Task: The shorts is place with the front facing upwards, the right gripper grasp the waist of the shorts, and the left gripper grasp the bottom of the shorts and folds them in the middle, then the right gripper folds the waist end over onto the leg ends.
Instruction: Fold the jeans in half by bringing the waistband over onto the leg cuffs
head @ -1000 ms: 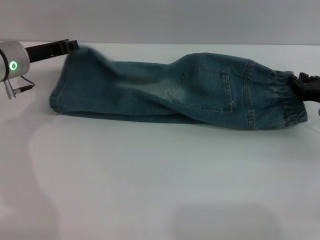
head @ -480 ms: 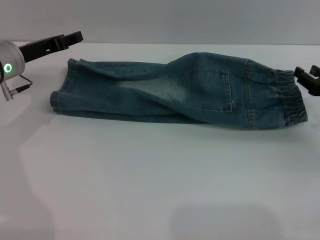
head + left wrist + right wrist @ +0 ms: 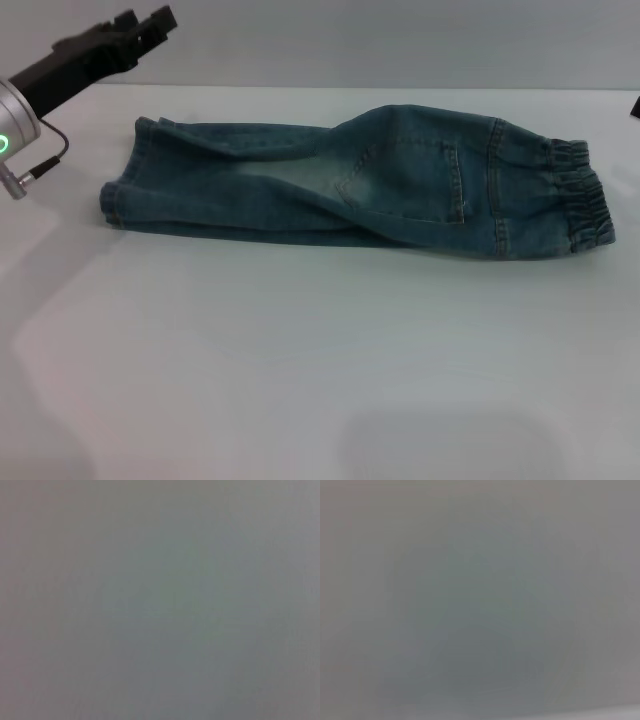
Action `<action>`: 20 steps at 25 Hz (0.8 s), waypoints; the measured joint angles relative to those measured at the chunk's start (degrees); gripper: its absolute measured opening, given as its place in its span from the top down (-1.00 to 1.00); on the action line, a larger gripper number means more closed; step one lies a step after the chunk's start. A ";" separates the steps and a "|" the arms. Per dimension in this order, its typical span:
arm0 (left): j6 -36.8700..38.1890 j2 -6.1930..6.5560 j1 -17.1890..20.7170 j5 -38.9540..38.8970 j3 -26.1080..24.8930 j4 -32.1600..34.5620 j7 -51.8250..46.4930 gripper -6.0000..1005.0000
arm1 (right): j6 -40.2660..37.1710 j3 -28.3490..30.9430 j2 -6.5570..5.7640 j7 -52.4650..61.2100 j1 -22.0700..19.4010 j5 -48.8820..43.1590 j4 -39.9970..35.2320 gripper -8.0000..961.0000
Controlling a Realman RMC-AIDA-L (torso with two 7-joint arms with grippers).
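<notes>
The blue denim shorts [image 3: 380,175] lie flat on the white table [image 3: 320,380], folded lengthwise into one long strip. Their gathered waist [image 3: 585,205] is at the right end. The bottom of the shorts, the straight leg ends [image 3: 118,198], lies at the left end. My left gripper [image 3: 148,20] hangs open in the air above and behind the leg ends, touching nothing. Only a black sliver of my right gripper [image 3: 636,105] shows at the right edge, off the waist. Both wrist views show only plain grey.
The white table stretches wide in front of the shorts. A grey wall [image 3: 400,40] runs behind the table's far edge. The left arm's white cylinder with its green light [image 3: 8,135] sits at the left edge.
Both grippers have let go of the shorts. The left one has risen up and back from the leg ends. The right one has drawn off past the right edge. The shorts have settled flat.
</notes>
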 joint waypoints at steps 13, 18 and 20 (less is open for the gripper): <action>8.35 -0.22 0.69 -8.11 0.05 -4.41 13.63 -0.22 | -5.86 -2.90 -6.48 28.70 13.16 -35.76 -9.10 -0.08; 8.95 -0.25 0.89 -8.26 -0.10 -4.67 14.50 -0.21 | -5.88 -6.98 -6.03 30.70 15.62 -39.31 -8.44 -0.36; 9.31 -0.25 1.06 -8.83 -0.42 -5.68 15.26 -0.21 | -6.14 -8.35 -5.36 31.47 15.94 -39.47 -8.24 -0.44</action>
